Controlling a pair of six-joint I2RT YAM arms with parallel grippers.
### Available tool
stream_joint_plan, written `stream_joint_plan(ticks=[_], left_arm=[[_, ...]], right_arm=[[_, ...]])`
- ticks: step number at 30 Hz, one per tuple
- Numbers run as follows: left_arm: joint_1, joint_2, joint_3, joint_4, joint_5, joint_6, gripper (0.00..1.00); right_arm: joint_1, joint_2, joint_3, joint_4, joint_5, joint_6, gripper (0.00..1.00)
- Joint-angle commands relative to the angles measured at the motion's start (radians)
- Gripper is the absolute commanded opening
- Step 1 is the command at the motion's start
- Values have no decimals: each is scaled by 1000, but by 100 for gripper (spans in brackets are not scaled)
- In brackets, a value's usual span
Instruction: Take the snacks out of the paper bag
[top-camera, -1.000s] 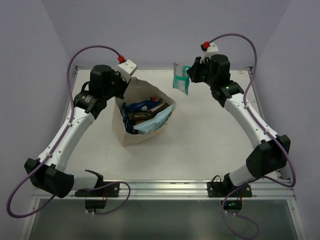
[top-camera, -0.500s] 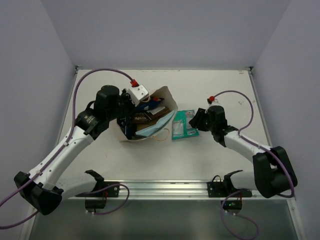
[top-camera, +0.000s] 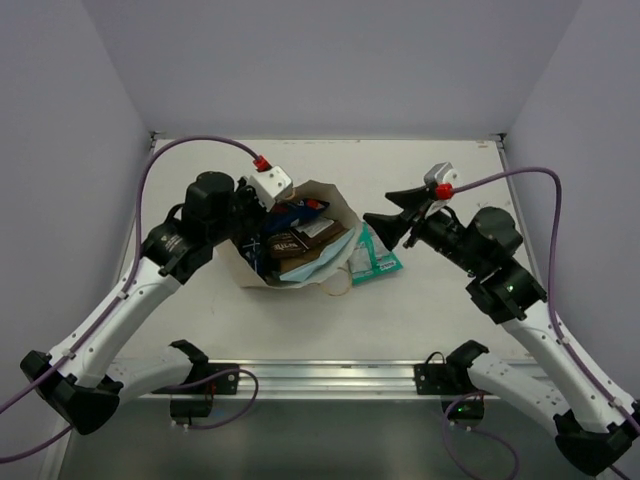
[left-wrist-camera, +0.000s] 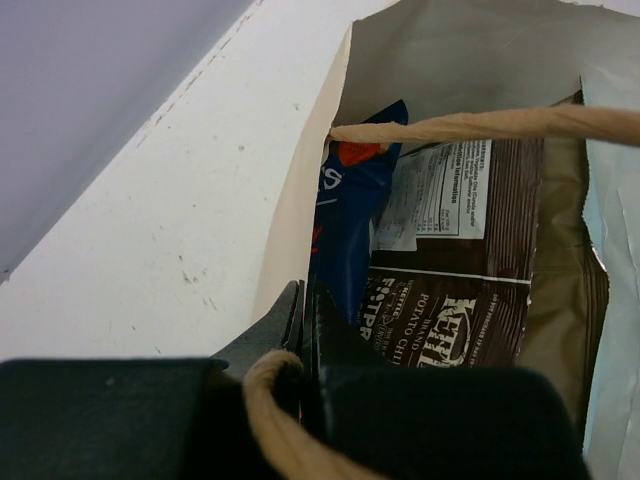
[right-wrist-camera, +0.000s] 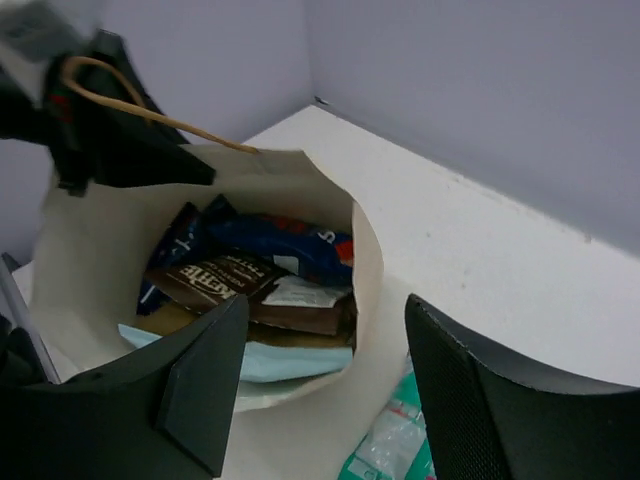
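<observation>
The tan paper bag (top-camera: 256, 272) leans open-mouthed near the table's middle. My left gripper (top-camera: 256, 232) is shut on its left rim (left-wrist-camera: 300, 230), and a twisted handle (left-wrist-camera: 470, 125) loops over the fingers. Inside lie snacks: a dark blue packet (top-camera: 296, 212) (left-wrist-camera: 345, 230), a brown one (top-camera: 290, 242) (right-wrist-camera: 240, 285) and a light blue one (top-camera: 312, 262) (right-wrist-camera: 290, 360). A teal packet (top-camera: 376, 258) (right-wrist-camera: 395, 445) lies flat on the table against the bag's right side. My right gripper (top-camera: 392, 212) (right-wrist-camera: 325, 310) hovers open and empty above that packet, facing the bag's mouth.
The white table (top-camera: 440, 160) is walled in by lilac panels at the back and sides. A metal rail (top-camera: 330, 375) with both arm bases runs along the near edge. The bag's second handle (top-camera: 336, 281) lies looped on the table in front.
My right gripper carried the teal packet down from the back, let it go beside the bag, opened and lifted away. The left gripper kept its hold while the bag shifted slightly.
</observation>
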Motion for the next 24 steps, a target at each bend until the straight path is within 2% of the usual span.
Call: stream_joint_plan(ticks=[1, 7, 11, 16, 24], left_arm=[[-11, -26, 60, -4, -18, -12, 0], [-11, -13, 88, 4, -14, 8, 0], [-11, -13, 96, 2, 23, 27, 0], [-11, -13, 111, -4, 37, 51, 0], [-11, 15, 152, -21, 87, 82, 0]], right_arm=[[48, 63, 114, -77, -190, -252, 66], [206, 253, 248, -136, -198, -485, 64], [326, 353, 274, -140, -111, -618, 63], [378, 462, 250, -45, -5, -703, 62], [397, 559, 193, 140, 150, -841, 59]])
